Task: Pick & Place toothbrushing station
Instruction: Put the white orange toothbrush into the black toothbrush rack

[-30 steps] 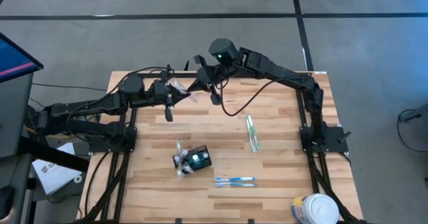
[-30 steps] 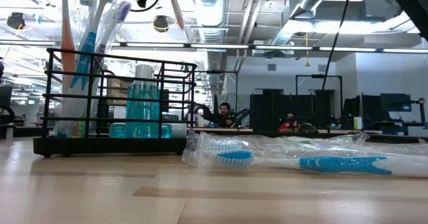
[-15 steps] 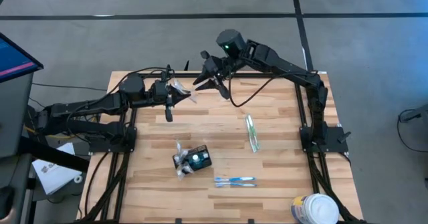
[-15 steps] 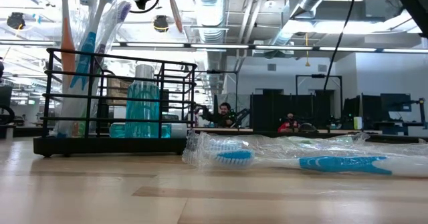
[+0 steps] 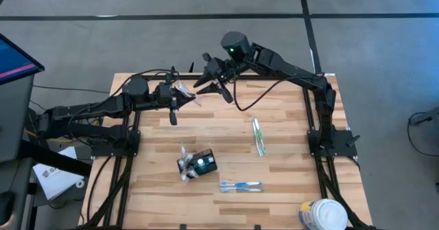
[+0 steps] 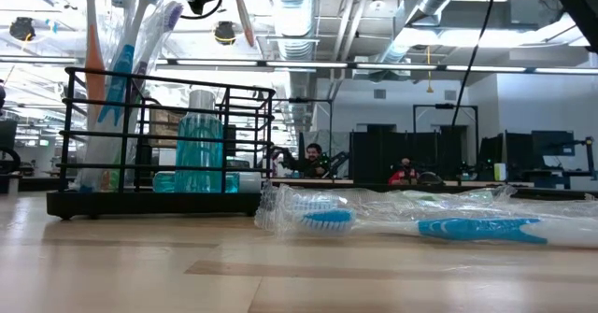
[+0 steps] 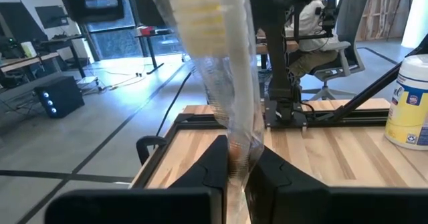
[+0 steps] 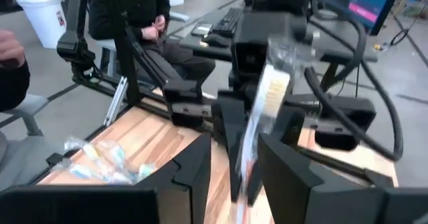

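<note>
The toothbrushing station (image 5: 200,163), a small black holder with brushes in it, stands on the table's near middle, and fills the left of the low view (image 6: 159,163). My left gripper (image 5: 174,99) is over the far left of the table, shut on a toothbrush in a clear wrapper (image 5: 186,92). My right gripper (image 5: 209,80) is open just beyond it. Its fingers stand just to the right of the brush. My left gripper pinches the wrapped toothbrush between its two fingers (image 7: 217,160), lower down its length (image 7: 235,150), away from the bristle head (image 7: 200,10). The brush is lifted clear of the table. Its head end sticks up and back over my left gripper, away from my right gripper.
Two more wrapped toothbrushes lie on the table, one right of centre (image 5: 258,135) and one near the front (image 5: 240,186). A white round tub (image 5: 322,215) stands at the near right corner. People sit at desks in the room beyond (image 6: 313,156).
My right gripper has opened beside the wrapped toothbrush, and has risen a little. My left gripper stays still, shut on the brush.
</note>
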### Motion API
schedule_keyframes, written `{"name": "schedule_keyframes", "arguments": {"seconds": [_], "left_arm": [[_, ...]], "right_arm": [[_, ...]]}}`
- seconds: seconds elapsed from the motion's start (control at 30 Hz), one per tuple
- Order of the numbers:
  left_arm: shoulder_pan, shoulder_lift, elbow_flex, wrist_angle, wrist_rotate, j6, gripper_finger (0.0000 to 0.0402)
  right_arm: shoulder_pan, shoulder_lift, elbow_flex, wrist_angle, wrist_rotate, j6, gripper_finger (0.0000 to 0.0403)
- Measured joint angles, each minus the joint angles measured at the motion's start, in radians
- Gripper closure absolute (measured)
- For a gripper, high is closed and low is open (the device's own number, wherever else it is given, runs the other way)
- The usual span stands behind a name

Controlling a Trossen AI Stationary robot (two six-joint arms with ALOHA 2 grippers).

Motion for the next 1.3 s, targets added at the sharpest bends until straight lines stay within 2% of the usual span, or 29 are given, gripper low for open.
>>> {"name": "schedule_keyframes", "arguments": {"seconds": [0.77,1.3], "left_arm": [[0.000,0.000,0.000,-0.021,0.000,0.000,0.0383],[0.000,0.000,-0.001,-0.027,0.000,0.000,0.0383]], "right_arm": [[-0.009,0.101,0.004,0.159,-0.031,0.105,0.0290],[-0.003,0.115,0.000,0.166,-0.052,0.123,0.0290]]}}
